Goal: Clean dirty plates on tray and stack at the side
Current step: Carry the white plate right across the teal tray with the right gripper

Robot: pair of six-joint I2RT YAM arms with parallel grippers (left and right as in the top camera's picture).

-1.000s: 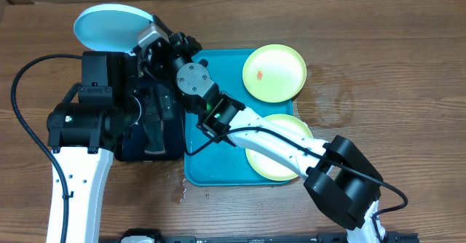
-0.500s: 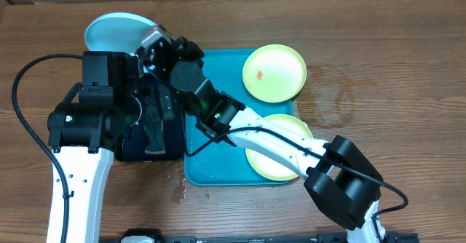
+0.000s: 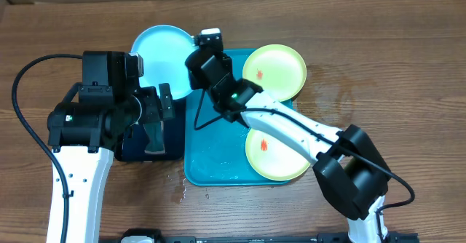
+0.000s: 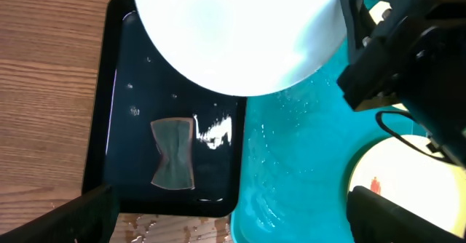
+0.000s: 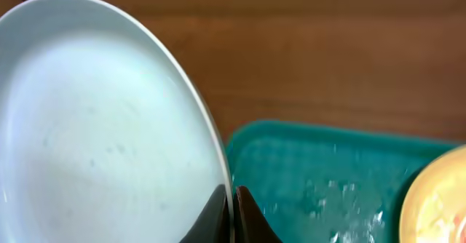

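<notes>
Right gripper (image 5: pixel 233 212) pinches blue plate (image 3: pixel 162 54) rim, upper centre; left gripper (image 4: pixel 240 220) wide. Looks clean; I stack it next.

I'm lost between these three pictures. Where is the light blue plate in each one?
Overhead: the light blue plate shows upper left of centre, at the tray's top-left corner.
Left wrist: it fills the top middle.
Right wrist: it covers the left half, its rim pinched by the right gripper.
Shared landmark: the turquoise tray.
</notes>
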